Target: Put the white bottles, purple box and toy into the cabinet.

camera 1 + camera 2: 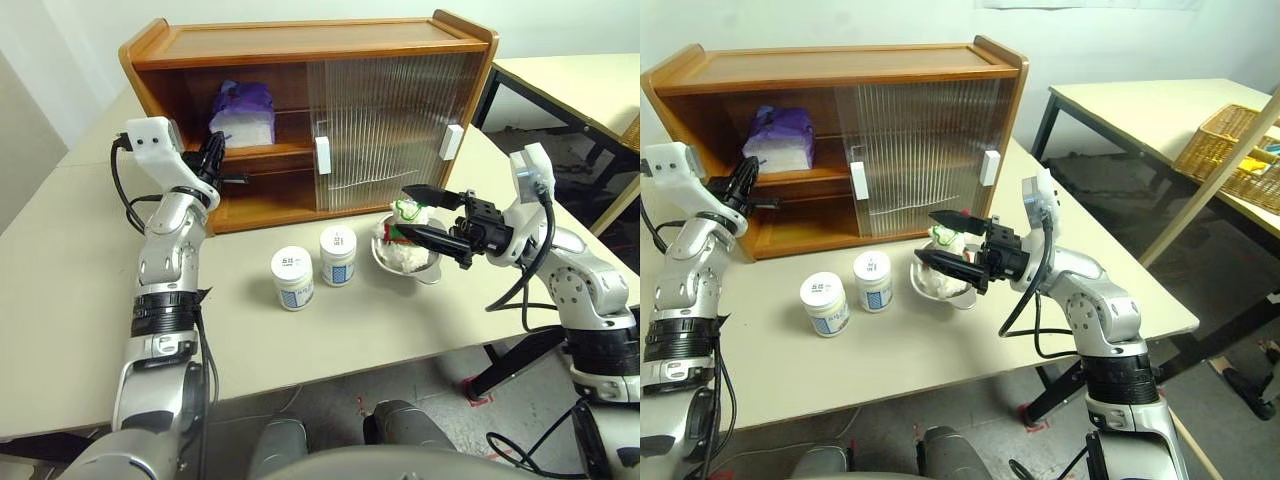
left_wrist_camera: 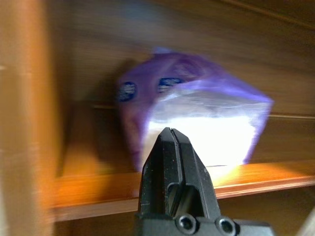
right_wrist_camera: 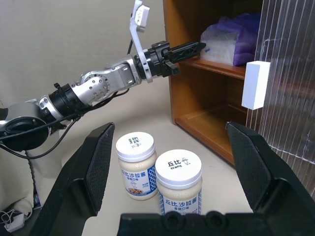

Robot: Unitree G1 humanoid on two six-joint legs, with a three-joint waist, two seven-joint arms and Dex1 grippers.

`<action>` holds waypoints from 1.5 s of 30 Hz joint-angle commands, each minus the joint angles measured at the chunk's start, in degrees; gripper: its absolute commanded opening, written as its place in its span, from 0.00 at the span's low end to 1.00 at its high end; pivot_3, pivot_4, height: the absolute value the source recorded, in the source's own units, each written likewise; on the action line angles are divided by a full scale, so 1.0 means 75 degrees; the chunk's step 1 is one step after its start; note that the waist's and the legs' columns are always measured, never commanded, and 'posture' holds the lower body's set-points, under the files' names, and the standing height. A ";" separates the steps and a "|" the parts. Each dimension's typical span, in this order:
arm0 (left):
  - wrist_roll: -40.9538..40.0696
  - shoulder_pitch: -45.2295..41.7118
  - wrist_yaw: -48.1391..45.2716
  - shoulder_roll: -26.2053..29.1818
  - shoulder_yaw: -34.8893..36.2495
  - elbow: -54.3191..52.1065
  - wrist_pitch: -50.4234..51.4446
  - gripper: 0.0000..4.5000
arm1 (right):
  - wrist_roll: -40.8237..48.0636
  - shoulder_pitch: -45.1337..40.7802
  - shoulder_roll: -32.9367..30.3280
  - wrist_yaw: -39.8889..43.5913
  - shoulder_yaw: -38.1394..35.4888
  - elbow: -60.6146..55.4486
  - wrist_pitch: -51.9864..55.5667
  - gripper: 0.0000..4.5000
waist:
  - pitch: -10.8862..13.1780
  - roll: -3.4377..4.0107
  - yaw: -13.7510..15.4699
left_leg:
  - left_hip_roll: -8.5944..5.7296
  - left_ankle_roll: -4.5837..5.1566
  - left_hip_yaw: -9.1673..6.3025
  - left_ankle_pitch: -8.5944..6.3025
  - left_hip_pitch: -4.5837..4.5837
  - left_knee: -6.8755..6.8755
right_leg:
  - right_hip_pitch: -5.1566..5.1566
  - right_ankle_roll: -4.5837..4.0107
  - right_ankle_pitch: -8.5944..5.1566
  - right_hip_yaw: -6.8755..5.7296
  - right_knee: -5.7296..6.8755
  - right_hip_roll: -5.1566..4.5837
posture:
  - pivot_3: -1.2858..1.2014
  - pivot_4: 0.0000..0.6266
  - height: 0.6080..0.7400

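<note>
The brown cabinet (image 1: pixel 300 42) stands on the table with its left half uncovered. On its middle shelf lies the purple box (image 1: pixel 243 112), also seen close up (image 2: pixel 197 123). My left gripper (image 1: pixel 214 152) is shut with nothing in it, its tips at the shelf's front edge just before the box. Two white bottles (image 1: pixel 292 277) (image 1: pixel 338 255) stand side by side on the table in front of the cabinet. The toy (image 1: pixel 402 254) sits in a steel bowl (image 1: pixel 430 272). My right gripper (image 1: pixel 404 209) is open, pointing left, its fingers just over the toy.
Two ribbed sliding doors (image 1: pixel 390 130) with white handles cover the cabinet's right half. A second table (image 1: pixel 1140 110) stands at the back right with a wicker basket (image 1: pixel 1230 140) on it. The table edge runs close in front of the bottles.
</note>
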 commanded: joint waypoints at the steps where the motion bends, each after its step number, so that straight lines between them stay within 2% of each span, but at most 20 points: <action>1: -0.0024 -0.0112 -0.0421 0.0076 -0.0144 -0.0198 -0.0164 0.00 | -0.0079 0.0010 0.0006 -0.0016 0.0017 -0.0084 -0.0035 1.00 | 0.0000 -0.0001 0.0001 | 0.0000 -0.0001 0.0000 -0.0001 0.0000 0.0000 | 0.0000 0.0000 0.0000 0.0000 0.0000 0.0000 | 0.47 0.00 1.00; 4: 0.0075 -0.0151 -0.0732 0.0263 -0.0250 -0.0280 -0.0317 0.00 | -0.0091 -0.0014 0.0018 -0.0001 0.0034 -0.0052 -0.0049 1.00 | 0.0001 -0.0002 0.0001 | 0.0000 -0.0001 -0.0001 -0.0001 0.0000 -0.0001 | 0.0000 0.0000 0.0000 -0.0001 0.0000 0.0000 | 0.47 0.00 1.00; 12: -0.0491 -0.0258 -0.2190 0.0701 -0.0366 -0.0808 -0.0281 0.00 | -0.0124 -0.0131 0.0021 0.0074 0.0076 0.0078 -0.0063 1.00 | 0.0002 -0.0004 0.0019 | 0.0000 -0.0001 -0.0001 -0.0001 -0.0001 0.0000 | 0.0001 0.0000 0.0000 -0.0001 0.0000 0.0000 | 0.48 0.00 1.00; 13: -0.0482 -0.0227 -0.2255 0.0749 -0.0371 -0.0878 -0.0295 0.04 | -0.0128 -0.0156 0.0025 0.0078 0.0082 0.0096 -0.0062 1.00 | 0.0002 -0.0004 0.0023 | 0.0000 -0.0002 -0.0001 -0.0001 -0.0001 0.0000 | 0.0001 0.0000 0.0000 -0.0001 0.0000 0.0000 | 0.48 0.00 1.00; 15: -0.0847 0.0038 -0.2786 0.0880 -0.0334 -0.1195 -0.0083 0.13 | -0.0130 -0.0198 0.0033 0.0083 0.0093 0.0111 -0.0054 1.00 | 0.0002 -0.0004 0.0022 | 0.0000 -0.0003 0.0000 -0.0002 -0.0001 -0.0001 | 0.0001 0.0000 0.0000 -0.0001 0.0000 0.0000 | 0.48 0.00 1.00; 17: -0.1273 0.0277 -0.3407 0.1026 -0.0344 -0.1486 0.0173 0.28 | -0.0133 -0.0216 0.0035 0.0091 0.0099 0.0119 -0.0053 1.00 | 0.0002 -0.0003 0.0017 | 0.0000 -0.0009 0.0000 -0.0006 -0.0002 -0.0004 | 0.0001 -0.0001 0.0000 0.0000 0.0000 0.0000 | 0.48 0.00 1.00; 23: -0.2502 0.1459 -0.5395 0.2131 -0.0207 -0.2185 0.1346 0.76 | -0.0169 -0.0215 0.0023 0.0162 0.0089 0.0207 -0.0096 1.00 | 0.0002 -0.0002 0.0008 | 0.0001 -0.0027 -0.0003 -0.0017 0.0001 -0.0020 | -0.0011 -0.0009 -0.0006 -0.0003 0.0001 0.0000 | 0.48 0.00 1.00; 26: -0.2563 0.1988 -0.6148 0.2610 -0.0075 -0.2229 0.1202 0.99 | -0.0191 -0.0225 0.0030 0.0182 0.0081 0.0226 -0.0097 1.00 | 0.0002 -0.0002 0.0021 | 0.0002 -0.0028 -0.0008 -0.0017 -0.0005 -0.0017 | -0.0027 -0.0019 -0.0003 -0.0002 0.0002 0.0000 | 0.48 0.00 1.00; 31: -0.3022 0.2917 -0.7513 0.3065 0.0253 -0.2235 0.1120 0.99 | -0.0208 -0.0230 0.0024 0.0208 0.0071 0.0247 -0.0098 1.00 | 0.0003 0.0002 0.0018 | 0.0006 -0.0058 -0.0020 -0.0035 -0.0010 -0.0021 | -0.0055 -0.0042 -0.0008 0.0003 0.0003 -0.0002 | 0.49 0.00 1.00; 38: -0.3144 0.3950 -0.8691 0.3324 0.0413 -0.2206 0.0972 0.99 | -0.0222 -0.0255 0.0031 0.0236 0.0079 0.0276 -0.0097 1.00 | 0.0003 0.0007 0.0007 | 0.0017 -0.0121 -0.0038 -0.0072 -0.0013 -0.0023 | -0.0092 -0.0169 0.0002 0.0011 0.0038 -0.0004 | 0.49 0.00 1.00; 41: -0.3118 0.4284 -0.8905 0.3372 0.0360 -0.2136 0.1031 0.99 | -0.0214 -0.0254 0.0027 0.0231 0.0082 0.0250 -0.0078 1.00 | 0.0003 0.0008 -0.0001 | 0.0021 -0.0127 -0.0040 -0.0076 -0.0014 -0.0035 | -0.0104 -0.0182 -0.0006 0.0014 0.0038 -0.0003 | 0.49 0.00 1.00; 45: -0.2629 0.4522 -0.8870 0.3019 0.0113 -0.1883 0.0346 0.99 | -0.0192 -0.0286 0.0010 0.0211 0.0071 0.0219 -0.0033 1.00 | 0.0004 0.0013 0.0005 | 0.0023 -0.0128 -0.0045 -0.0076 -0.0011 -0.0045 | -0.0106 -0.0190 -0.0012 0.0021 0.0038 -0.0004 | 0.48 0.00 1.00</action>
